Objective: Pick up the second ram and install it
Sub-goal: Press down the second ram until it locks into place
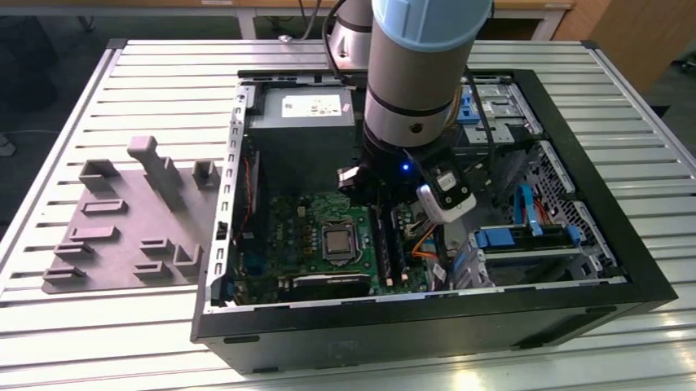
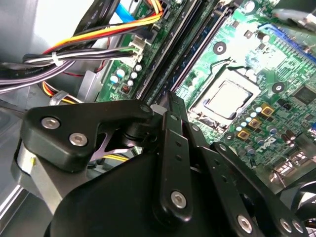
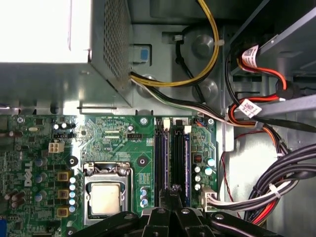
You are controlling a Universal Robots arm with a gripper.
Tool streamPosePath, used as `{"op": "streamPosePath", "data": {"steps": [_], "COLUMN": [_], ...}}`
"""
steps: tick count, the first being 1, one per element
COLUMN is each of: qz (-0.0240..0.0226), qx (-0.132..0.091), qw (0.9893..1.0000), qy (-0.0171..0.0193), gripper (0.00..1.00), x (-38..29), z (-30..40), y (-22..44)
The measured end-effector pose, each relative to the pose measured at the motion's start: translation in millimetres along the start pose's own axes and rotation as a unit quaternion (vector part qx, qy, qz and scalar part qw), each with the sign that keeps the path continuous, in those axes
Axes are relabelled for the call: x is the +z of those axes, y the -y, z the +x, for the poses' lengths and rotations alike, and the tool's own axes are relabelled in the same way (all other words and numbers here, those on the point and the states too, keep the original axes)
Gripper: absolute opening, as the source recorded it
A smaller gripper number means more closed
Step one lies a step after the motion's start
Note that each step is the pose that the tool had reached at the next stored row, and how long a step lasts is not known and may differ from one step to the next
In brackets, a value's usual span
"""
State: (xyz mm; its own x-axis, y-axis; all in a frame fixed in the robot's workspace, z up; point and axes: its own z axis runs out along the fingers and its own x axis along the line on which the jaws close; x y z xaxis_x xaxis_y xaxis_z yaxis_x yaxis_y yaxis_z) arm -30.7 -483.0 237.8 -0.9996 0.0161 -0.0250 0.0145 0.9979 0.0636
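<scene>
Over green motherboard (image 3: 113,143) slots, inside open black PC case (image 1: 609,269) | black linkage gripper (image 3: 170,195) fingers together, clamped on thin dark memory stick (image 2: 174,106) | grey moulded tray (image 1: 120,236) beside case

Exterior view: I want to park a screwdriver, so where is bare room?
The ribbed metal table is free beyond the grey moulded plastic tray, and along its near edge. Inside the open black computer case it is crowded: green motherboard, cables, arm.
</scene>
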Motion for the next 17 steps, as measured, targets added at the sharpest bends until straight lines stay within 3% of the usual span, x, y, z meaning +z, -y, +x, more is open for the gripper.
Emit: {"op": "streamPosePath", "data": {"steps": [17], "qz": [-0.0001], "qx": [0.0], "qw": [1.0], "qy": [0.0], "gripper": [0.11], "x": [1.9], "z": [1.1], "y": [-24.9]}}
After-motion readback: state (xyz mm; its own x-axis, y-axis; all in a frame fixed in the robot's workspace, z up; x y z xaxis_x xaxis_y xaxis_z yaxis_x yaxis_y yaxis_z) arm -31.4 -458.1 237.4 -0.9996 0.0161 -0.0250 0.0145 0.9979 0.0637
